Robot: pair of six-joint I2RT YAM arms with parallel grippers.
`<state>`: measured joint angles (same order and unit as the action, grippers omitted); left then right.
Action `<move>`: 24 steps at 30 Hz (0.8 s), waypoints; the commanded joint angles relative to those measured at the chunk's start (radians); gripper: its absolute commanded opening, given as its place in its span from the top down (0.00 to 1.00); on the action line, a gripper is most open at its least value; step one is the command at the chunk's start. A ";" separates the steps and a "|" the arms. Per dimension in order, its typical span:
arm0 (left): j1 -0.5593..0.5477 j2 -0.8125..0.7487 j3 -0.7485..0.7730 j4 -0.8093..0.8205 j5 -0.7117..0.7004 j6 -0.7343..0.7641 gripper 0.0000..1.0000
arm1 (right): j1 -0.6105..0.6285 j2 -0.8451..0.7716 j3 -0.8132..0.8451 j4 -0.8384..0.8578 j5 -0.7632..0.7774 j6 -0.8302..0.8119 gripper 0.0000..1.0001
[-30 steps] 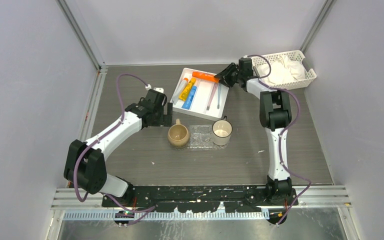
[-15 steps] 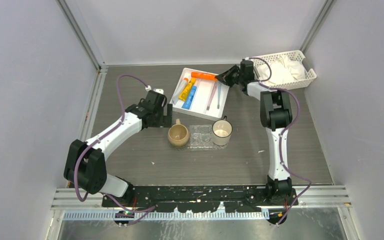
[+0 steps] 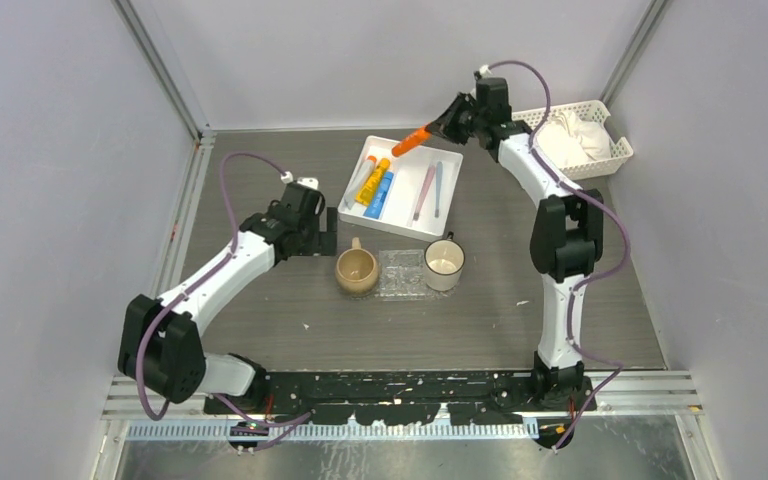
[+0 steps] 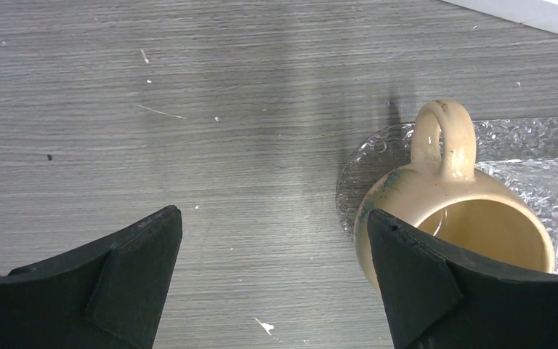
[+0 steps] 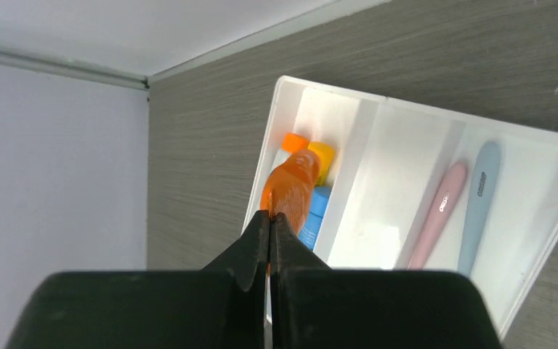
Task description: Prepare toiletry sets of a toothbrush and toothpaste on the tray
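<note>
Between the tightly clenched fingertips of the right gripper sits one end of the orange toothpaste, which sticks out ahead of the gripper, above the white compartmented tray. Below it lie the yellow tube and the blue tube. The left gripper is spread wide and grasps nothing, with the tan mug just beside one finger, at the edge of the clear tray.
</note>
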<state>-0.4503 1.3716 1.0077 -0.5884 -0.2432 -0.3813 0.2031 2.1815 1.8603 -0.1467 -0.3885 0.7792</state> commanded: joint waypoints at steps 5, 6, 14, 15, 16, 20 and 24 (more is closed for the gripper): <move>0.015 -0.128 -0.010 -0.040 -0.021 -0.007 0.00 | 0.145 -0.271 0.192 -0.499 0.236 -0.383 0.99; 0.015 -0.135 -0.008 -0.045 -0.021 -0.011 0.00 | 0.161 -0.292 0.194 -0.540 0.259 -0.407 0.99; 0.015 -0.171 -0.023 -0.065 -0.002 -0.048 0.00 | 0.338 -0.515 0.130 -0.811 0.544 -0.559 0.99; 0.015 -0.174 -0.027 -0.065 0.003 -0.049 0.00 | 0.356 -0.546 0.116 -0.829 0.569 -0.561 0.99; 0.015 -0.178 -0.028 -0.066 0.005 -0.052 0.00 | 0.376 -0.573 0.104 -0.843 0.591 -0.559 0.99; 0.015 -0.197 -0.036 -0.075 0.018 -0.057 0.00 | 0.466 -0.649 0.069 -0.902 0.666 -0.558 0.99; 0.015 -0.206 -0.042 -0.088 0.013 -0.059 0.00 | 0.569 -0.674 0.039 -0.939 0.723 -0.554 0.99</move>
<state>-0.4427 1.2011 0.9703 -0.6674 -0.2352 -0.4248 0.6991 1.5497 1.9259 -1.0431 0.2241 0.2485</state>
